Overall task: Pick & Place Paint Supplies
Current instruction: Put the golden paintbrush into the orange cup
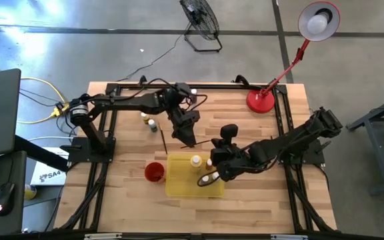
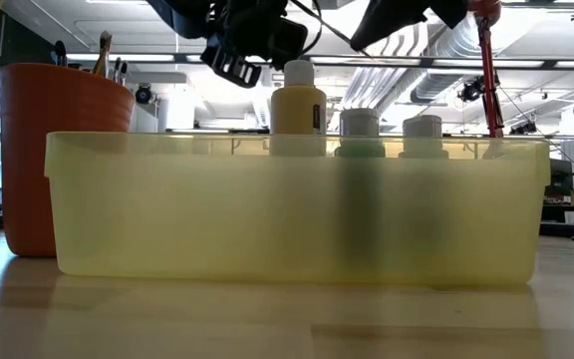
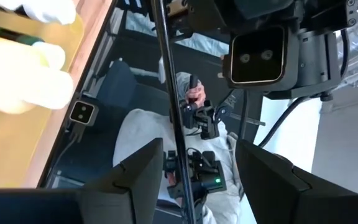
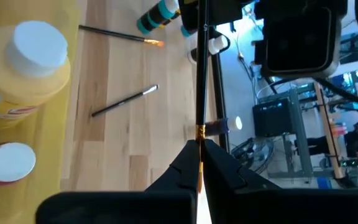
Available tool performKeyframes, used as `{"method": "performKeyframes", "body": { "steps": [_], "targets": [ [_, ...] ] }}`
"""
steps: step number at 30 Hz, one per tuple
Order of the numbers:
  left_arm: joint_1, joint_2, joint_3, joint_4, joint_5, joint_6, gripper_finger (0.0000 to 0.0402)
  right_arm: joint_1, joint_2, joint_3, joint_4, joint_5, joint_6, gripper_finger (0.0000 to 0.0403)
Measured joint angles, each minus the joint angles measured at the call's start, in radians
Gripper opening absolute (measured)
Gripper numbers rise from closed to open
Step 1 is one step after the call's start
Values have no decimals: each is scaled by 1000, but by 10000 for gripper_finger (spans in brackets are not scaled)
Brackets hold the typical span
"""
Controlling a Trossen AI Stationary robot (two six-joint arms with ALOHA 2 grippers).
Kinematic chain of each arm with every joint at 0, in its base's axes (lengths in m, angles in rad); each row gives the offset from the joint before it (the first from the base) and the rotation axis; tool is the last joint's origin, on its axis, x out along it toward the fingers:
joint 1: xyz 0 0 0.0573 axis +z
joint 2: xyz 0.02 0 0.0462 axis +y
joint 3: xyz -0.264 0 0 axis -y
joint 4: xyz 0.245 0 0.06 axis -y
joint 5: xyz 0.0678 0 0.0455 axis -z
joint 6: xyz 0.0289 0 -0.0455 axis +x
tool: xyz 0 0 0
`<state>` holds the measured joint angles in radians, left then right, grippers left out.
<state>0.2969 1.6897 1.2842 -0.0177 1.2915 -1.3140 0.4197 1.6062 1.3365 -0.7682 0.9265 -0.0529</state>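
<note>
The yellow tray (image 2: 297, 214) fills the foreground of the low view, and four bottles stand in it: a big yellow bottle (image 2: 298, 112) with a pale cap, and at its 3 o'clock three smaller capped bottles (image 2: 360, 135), their bodies blurred behind the wall. The red cup (image 2: 58, 150) stands just beside the tray at 9 o'clock, with brush handles (image 2: 103, 52) sticking out of its top. Seen from above, the right gripper (image 1: 213, 162) sits just off the tray's 1 o'clock corner, its fingers (image 4: 219, 168) pressed together on a thin dark brush (image 4: 201, 81) that runs straight out past them. The left gripper (image 1: 187, 135) hangs just off the tray's 12 o'clock edge, fingers (image 3: 138, 177) spread, and the same brush shaft passes through the gap between them; whether they touch it cannot be told. On the bare wood beyond the tray lie two loose brushes (image 4: 124, 101), well apart from each other. Farther off, towards 11 o'clock from the tray, a few small bottles (image 1: 151, 123) stand on the table (image 1: 259, 207).
</note>
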Motion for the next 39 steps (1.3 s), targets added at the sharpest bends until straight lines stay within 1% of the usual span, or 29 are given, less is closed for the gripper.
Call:
{"method": "performKeyframes", "body": {
  "steps": [4, 7, 10, 17, 20, 24, 34, 36, 39],
  "targets": [
    [-10, 0, 0, -1, -5, 0, 198, 6, 0, 0, -3, 1, -3, 3],
    [-18, 0, 0, -10, -6, -9, 198, 6, 0, 0, -4, 42, -3, 3],
    [-30, 0, 0, -9, -6, -27, 198, 5, 0, 0, -4, 58, -4, 3],
    [-57, 0, 0, -8, -21, -27, 198, 6, 0, 0, -2, 58, -1, 3],
    [-58, 0, -1, -8, -30, -22, 193, 6, 0, 0, -3, 37, 0, 3],
    [-57, 0, -1, -7, -66, -19, 156, 5, 0, 0, -1, 33, 3, 3],
    [-56, 0, -1, -10, -120, 1, 19, 6, 0, 0, 1, 15, 3, 3],
    [-56, 0, -2, -15, -126, 0, 9, 6, -2, 0, -3, 15, 2, 3],
    [-56, 0, -2, -13, -124, 6, 15, 6, -2, 0, -1, 15, 3, 3]
  ]
}}
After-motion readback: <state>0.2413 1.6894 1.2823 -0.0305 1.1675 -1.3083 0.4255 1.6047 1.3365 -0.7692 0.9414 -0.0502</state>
